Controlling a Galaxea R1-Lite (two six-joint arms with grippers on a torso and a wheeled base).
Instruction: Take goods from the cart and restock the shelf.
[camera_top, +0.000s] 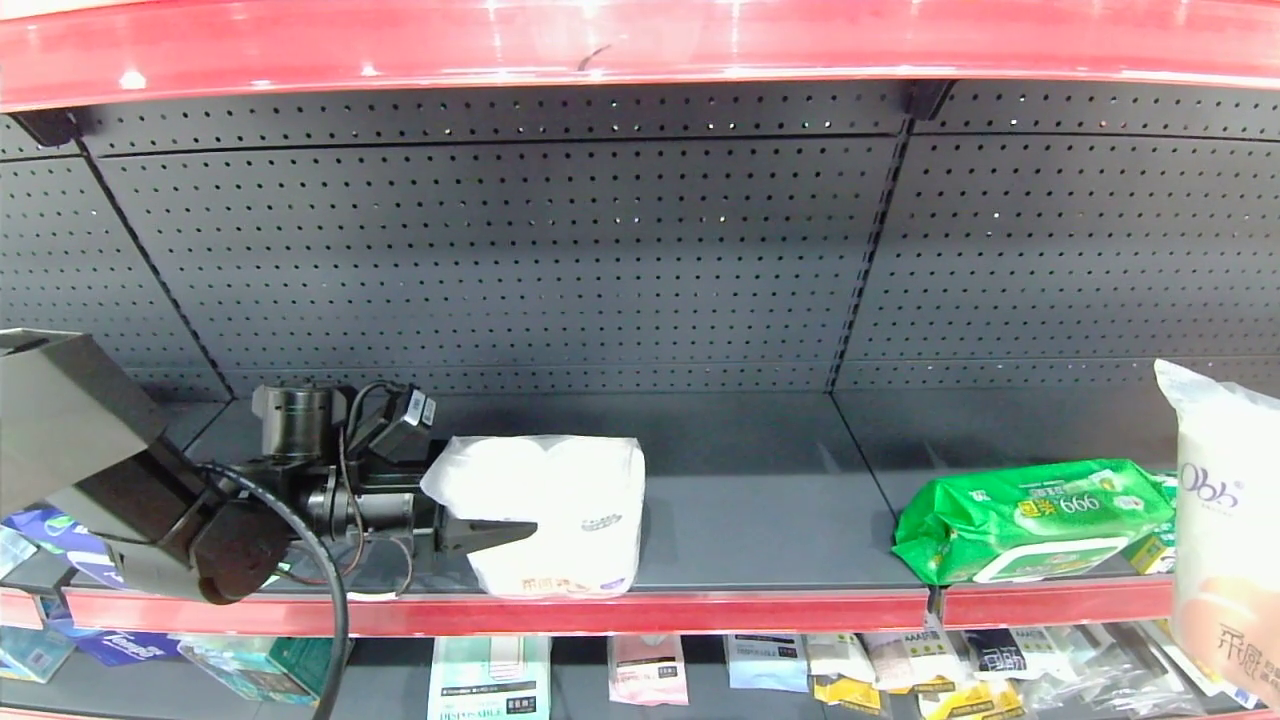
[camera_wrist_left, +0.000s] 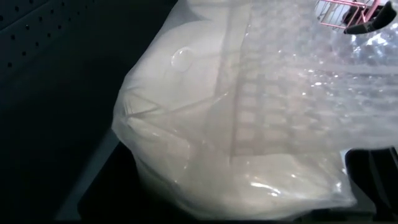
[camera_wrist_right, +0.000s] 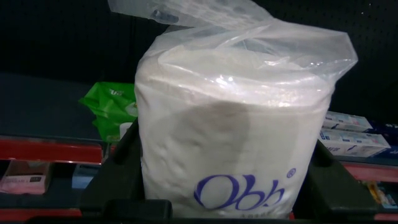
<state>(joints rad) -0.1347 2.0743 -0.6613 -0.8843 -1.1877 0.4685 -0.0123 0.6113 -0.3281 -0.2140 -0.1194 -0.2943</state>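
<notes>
Right gripper (camera_wrist_right: 224, 193) clamps an upright roll pack (camera_wrist_right: 236, 143), white in clear wrap, held at the near right of the shelf (camera_top: 760, 500), just right of the green wipes (camera_top: 1030, 515). Left gripper (camera_top: 470, 530) pinches a squat white tissue pack (camera_top: 560, 500) resting on the shelf's near edge, left bay. Bare board lies between tissue pack and wipes, and the left arm looks nearer it.

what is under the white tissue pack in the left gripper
The dark shelf board, by its red front edge. The pack covers its own underside, so contact cannot be seen.
</notes>
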